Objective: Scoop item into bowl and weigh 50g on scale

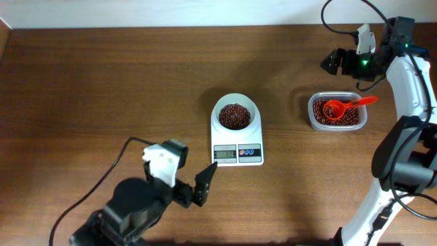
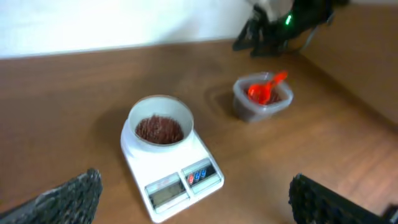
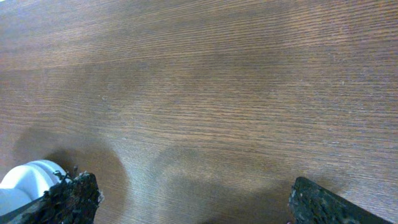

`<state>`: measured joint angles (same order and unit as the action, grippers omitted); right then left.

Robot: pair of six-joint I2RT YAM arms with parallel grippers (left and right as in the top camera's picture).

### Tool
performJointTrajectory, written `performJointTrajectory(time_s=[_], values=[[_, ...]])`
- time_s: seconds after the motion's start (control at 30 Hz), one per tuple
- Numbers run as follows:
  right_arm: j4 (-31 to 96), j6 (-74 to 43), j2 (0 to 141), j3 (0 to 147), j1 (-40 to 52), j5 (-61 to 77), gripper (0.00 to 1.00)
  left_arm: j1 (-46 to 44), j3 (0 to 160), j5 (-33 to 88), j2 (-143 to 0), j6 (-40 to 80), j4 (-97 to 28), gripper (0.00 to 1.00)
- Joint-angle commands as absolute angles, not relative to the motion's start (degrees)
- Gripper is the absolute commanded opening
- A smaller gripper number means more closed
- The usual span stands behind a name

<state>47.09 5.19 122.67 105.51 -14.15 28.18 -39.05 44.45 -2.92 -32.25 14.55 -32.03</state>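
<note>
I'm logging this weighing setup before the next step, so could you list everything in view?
table: one, brown wood, under everything
scale: one, white, middle of the table, display facing the left arm
bowl: one, white, standing on the scale
beans: many, dark reddish-brown, a heap in the bowl and more in the container
container: one, clear plastic, on the table to the right of the scale
scoop: one, orange-red, lying in the container on the beans
cables: two seen, black, one trailing from each arm
left gripper: one, black fingers, open, empty, near the scale's front
right gripper: one, black fingers, open, empty, beyond the container
</note>
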Motion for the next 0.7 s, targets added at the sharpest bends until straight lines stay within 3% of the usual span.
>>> performJointTrajectory(time_s=[0.0,0.3,0.67], values=[[47.11,5.78,123.28,105.06,-14.26,28.88,0.99,-35.75,38.00,1.19,-25.56,14.28,-27.59,0.99],[47.11,5.78,123.28,105.06,-14.26,28.88,0.99,-33.21,24.47,2.17,-12.08,14.70,-12.16,0.99],[47.11,5.78,123.28,105.06,-14.26,28.88,0.99,-32.77,14.92,2.15,-0.27,14.68,-7.18,0.99]])
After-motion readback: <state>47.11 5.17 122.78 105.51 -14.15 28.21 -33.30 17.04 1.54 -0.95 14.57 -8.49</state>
